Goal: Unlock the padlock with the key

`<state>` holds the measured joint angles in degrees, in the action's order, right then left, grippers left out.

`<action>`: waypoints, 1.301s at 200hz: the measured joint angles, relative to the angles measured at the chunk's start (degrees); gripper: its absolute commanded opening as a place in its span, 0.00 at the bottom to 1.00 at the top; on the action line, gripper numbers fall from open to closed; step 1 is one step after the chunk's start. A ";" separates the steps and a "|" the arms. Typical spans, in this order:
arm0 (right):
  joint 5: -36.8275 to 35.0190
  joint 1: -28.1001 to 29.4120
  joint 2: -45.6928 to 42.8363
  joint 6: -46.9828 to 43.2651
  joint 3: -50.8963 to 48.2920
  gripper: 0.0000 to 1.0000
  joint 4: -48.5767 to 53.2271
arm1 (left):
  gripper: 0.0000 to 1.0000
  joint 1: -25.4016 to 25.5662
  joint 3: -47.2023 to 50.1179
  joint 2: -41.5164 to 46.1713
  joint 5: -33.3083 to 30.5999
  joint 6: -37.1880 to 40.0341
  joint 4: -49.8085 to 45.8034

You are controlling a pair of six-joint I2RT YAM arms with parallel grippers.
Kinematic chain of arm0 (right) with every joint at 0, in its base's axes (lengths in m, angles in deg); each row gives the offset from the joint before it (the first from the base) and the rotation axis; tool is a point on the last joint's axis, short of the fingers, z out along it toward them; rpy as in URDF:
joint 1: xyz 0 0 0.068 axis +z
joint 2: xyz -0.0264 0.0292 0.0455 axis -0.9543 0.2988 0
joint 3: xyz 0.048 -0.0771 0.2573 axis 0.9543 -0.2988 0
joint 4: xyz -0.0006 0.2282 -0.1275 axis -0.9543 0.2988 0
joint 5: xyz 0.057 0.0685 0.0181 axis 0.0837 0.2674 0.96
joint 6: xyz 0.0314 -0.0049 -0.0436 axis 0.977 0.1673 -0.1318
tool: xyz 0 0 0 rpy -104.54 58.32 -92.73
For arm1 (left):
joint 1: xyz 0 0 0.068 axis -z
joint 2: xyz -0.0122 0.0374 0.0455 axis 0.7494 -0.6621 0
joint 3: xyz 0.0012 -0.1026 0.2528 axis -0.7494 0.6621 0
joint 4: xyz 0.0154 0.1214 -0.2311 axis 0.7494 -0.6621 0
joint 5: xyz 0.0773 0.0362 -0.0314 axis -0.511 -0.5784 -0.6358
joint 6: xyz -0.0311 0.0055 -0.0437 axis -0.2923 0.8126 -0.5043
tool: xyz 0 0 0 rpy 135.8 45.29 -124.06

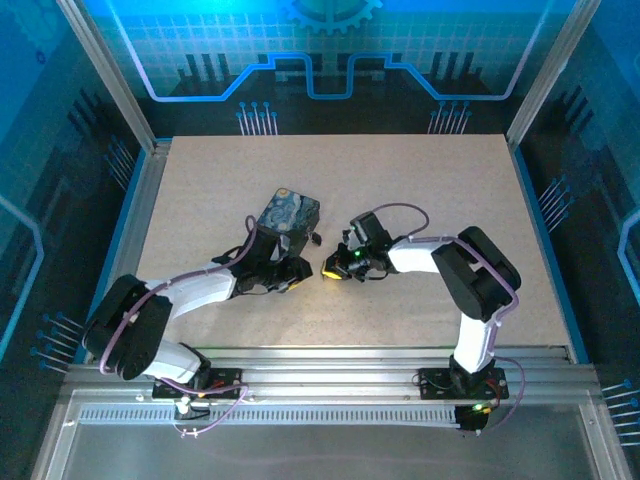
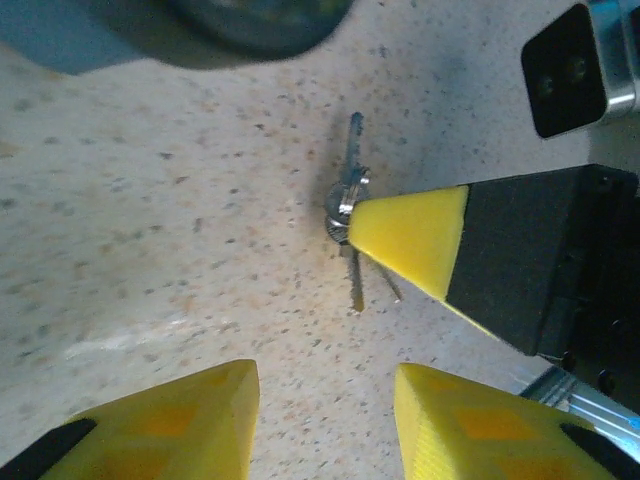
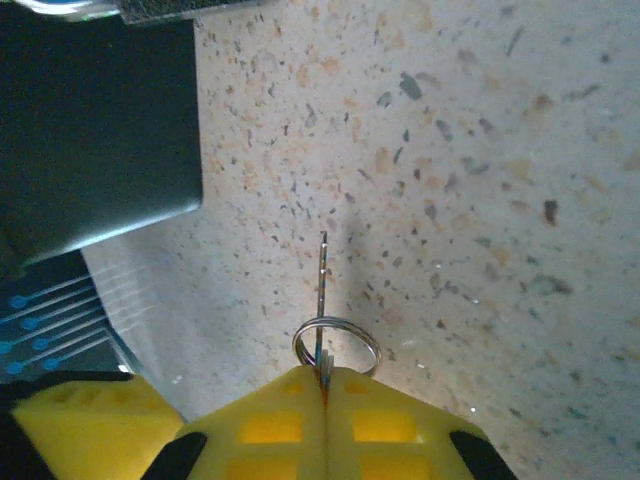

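Right end effector (image 3: 325, 388) clamps closed on the key (image 3: 322, 268); left end effector (image 2: 325, 420) gapes empty near the tin (image 1: 288, 212).

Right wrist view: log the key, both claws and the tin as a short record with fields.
key: thin metal blade on a split ring, pointing away from the right claw
right claw: shut on the key at its ring end
left claw: open, nothing between its fingers, facing the key
key off the table: cannot tell
dark-blue tin: on the table, just beyond the left claw
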<state>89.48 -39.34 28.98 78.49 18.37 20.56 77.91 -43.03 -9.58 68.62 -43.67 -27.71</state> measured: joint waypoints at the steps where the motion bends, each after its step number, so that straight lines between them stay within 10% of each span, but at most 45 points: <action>1: 0.02 0.00 -0.04 0.13 -0.07 0.00 -0.15 | 0.39 0.02 0.00 -0.09 0.00 -0.02 0.13; 95: 0.35 0.02 -1.22 16.94 -4.42 0.00 -16.26 | 0.28 1.57 -0.04 -5.27 1.44 -7.41 8.35; 260: 0.48 0.79 -0.24 20.06 -4.46 0.00 -19.39 | 0.22 0.42 4.46 -4.33 -0.52 -13.92 20.35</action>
<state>89.97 -38.55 28.74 98.56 13.91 1.17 78.32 -38.57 -13.91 68.10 -57.59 -7.36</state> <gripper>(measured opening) 0.045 0.224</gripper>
